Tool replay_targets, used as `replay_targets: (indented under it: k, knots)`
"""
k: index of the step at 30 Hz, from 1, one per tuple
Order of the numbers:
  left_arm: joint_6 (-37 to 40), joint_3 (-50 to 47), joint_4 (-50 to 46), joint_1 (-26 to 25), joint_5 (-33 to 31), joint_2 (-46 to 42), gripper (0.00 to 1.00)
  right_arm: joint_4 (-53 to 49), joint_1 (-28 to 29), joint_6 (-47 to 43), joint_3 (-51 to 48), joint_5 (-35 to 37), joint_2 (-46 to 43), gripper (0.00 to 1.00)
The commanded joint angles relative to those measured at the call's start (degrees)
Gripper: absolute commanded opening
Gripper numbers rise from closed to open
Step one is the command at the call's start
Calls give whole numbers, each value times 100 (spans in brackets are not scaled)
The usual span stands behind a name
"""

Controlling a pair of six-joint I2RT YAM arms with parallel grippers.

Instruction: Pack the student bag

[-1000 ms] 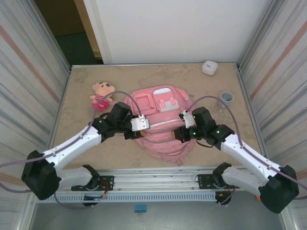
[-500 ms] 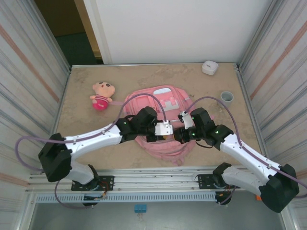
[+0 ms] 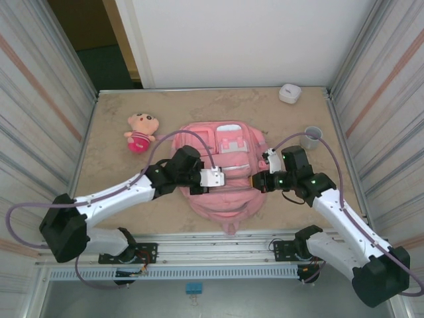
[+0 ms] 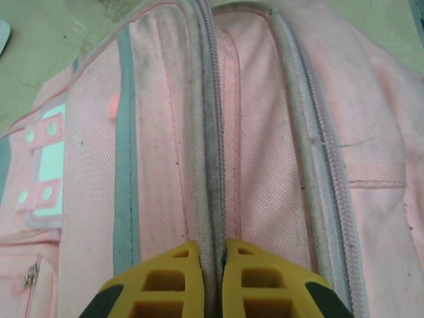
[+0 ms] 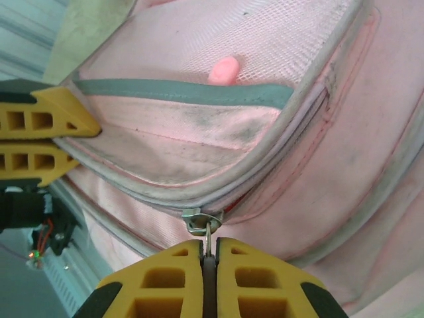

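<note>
We see the student bag [image 3: 225, 199] lying flat mid-worktop [image 3: 199, 106], front pockets up, btw the two arms. Its pink loop [image 3: 228, 227] points toward the arm bases. The L tool [image 3: 225, 179] sits on the bag's middle, reaching in from the left. The R tool [image 3: 255, 180] is on the bag's right part. The two tools are near each other but apart.

L wrist cam: the L tool's yellow fingers [image 4: 165, 285] are closed, nearly touching, w/ a grey zip line of the bag running down into the slit btw them, so it's clamped on the bag there. Pink fabric panels lie on both sides, and a mint-and-white patch [image 4: 46, 165] is at that view's left edge.

R wrist cam: the R tool's yellow fingers [image 5: 159, 278] are closed on the small metal zip pull [image 5: 207, 225], which sticks up out of the slit btw them. Its slider sits just above on the grey zip track. In the same view the L tool's fingers are at left, against the bag's grey-trimmed edge.

Elsewhere, a plush doll [image 3: 140, 131] in pink lies left of the bag, apart from it. A grey cup [image 3: 312, 137] stands upright to the bag's right. A small white case [image 3: 289, 93] sits at the worktop's far edge, well apart.
</note>
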Motion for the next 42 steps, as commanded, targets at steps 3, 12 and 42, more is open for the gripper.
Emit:
replay_targets:
  k: [3, 12, 42]
  knots:
    - [147, -387, -1018, 435, -486, -430, 4, -9, 144, -88, -53, 24, -91, 0]
    - [-638, 383, -166, -620, -308, -30, 55, 192, 524, -79, -3, -129, 67, 0]
    - [251, -130, -256, -135, 230, 255, 0, 253, -659, -412, 426, 1471, 852, 0]
